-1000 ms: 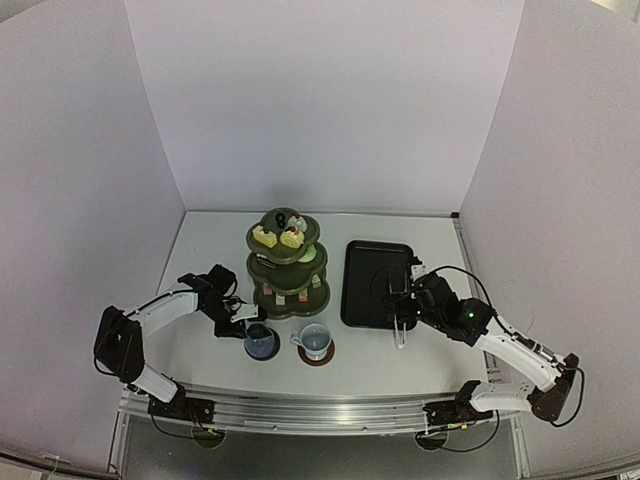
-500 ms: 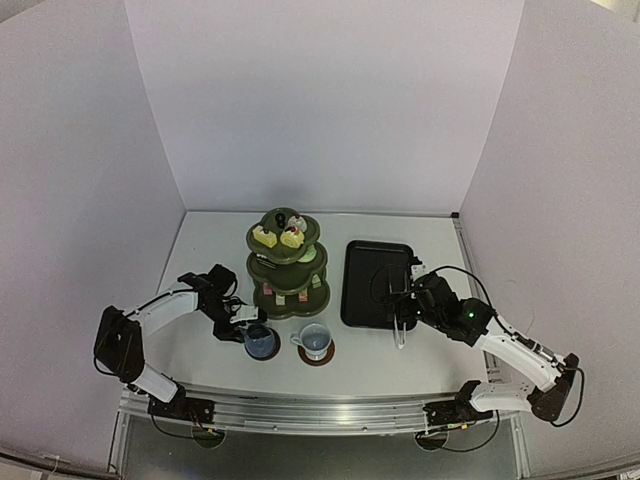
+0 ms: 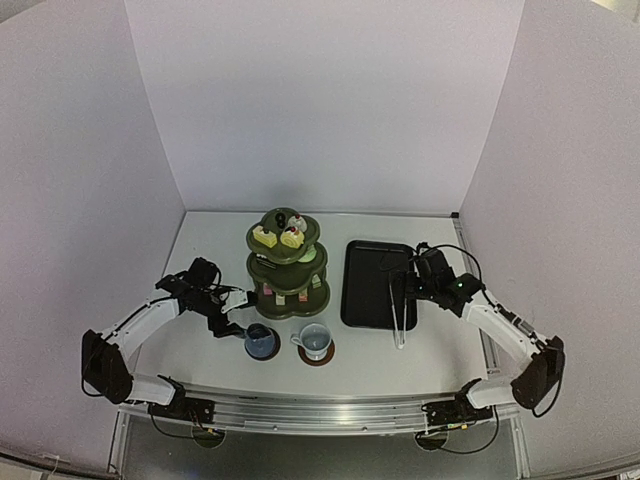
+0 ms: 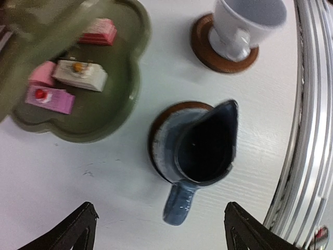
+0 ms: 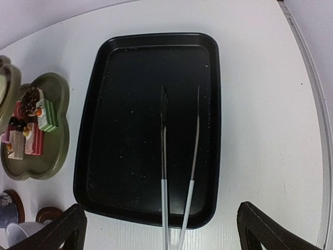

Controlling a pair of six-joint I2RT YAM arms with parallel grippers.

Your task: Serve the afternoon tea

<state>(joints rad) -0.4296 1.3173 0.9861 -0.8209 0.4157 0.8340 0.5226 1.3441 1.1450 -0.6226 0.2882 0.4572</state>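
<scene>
Here, glossy dark blue mug (image 4: pixel 203 148) on round brown saucer (image 4: pixel 156 129), scalloped green stand (image 4: pixel 127 101), left pincer (image 4: pixel 158 221) wide, right pincer (image 5: pixel 161 221) wide.

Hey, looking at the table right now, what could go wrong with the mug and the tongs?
The left gripper hangs open by the handle of the dark blue mug; a sideways move could snag it and drag the mug off its saucer. The tongs overhang the near rim of the black tray under the open right gripper, so a clumsy pinch might tip them off.
</scene>
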